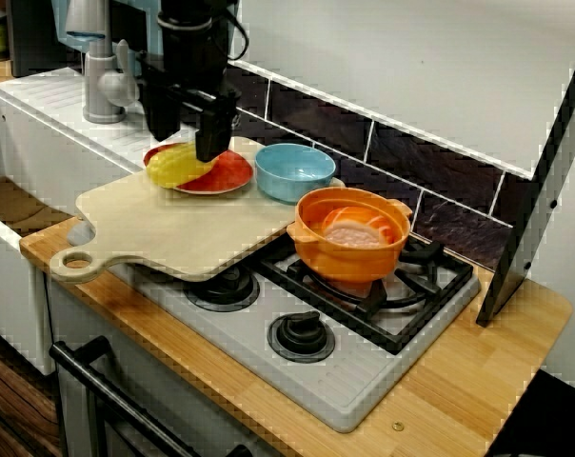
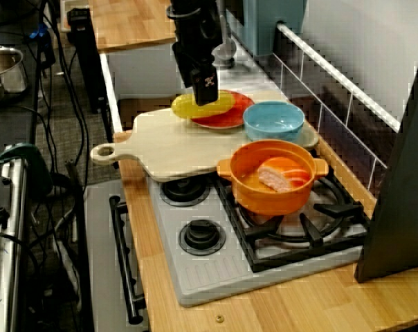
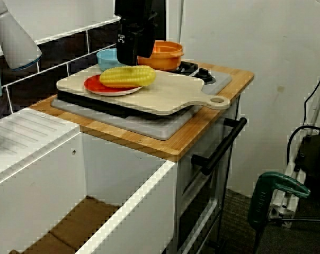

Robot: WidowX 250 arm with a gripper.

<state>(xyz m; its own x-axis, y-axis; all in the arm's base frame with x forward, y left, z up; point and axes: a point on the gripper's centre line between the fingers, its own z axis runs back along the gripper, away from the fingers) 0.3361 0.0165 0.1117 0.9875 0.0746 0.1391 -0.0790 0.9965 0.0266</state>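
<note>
A yellow corn cob (image 1: 176, 166) lies on a red plate (image 1: 228, 174) at the far end of a pale wooden cutting board (image 1: 173, 233). My black gripper (image 1: 186, 138) hangs right over the cob. Its two fingers stand apart, one on each side of the cob, and the cob still rests on the plate. In the view from the oven side one finger (image 2: 207, 86) covers the middle of the corn cob (image 2: 195, 107). In the view from the sink side my gripper (image 3: 133, 55) is just above and behind the corn cob (image 3: 128, 76).
A light blue bowl (image 1: 295, 169) stands beside the plate. An orange pot (image 1: 352, 233) holding a pinkish food piece sits on the back burner of the stove (image 1: 364, 381). A grey tap (image 1: 102, 86) and a sink lie to the left. A black slanted panel (image 1: 545, 171) stands at the right.
</note>
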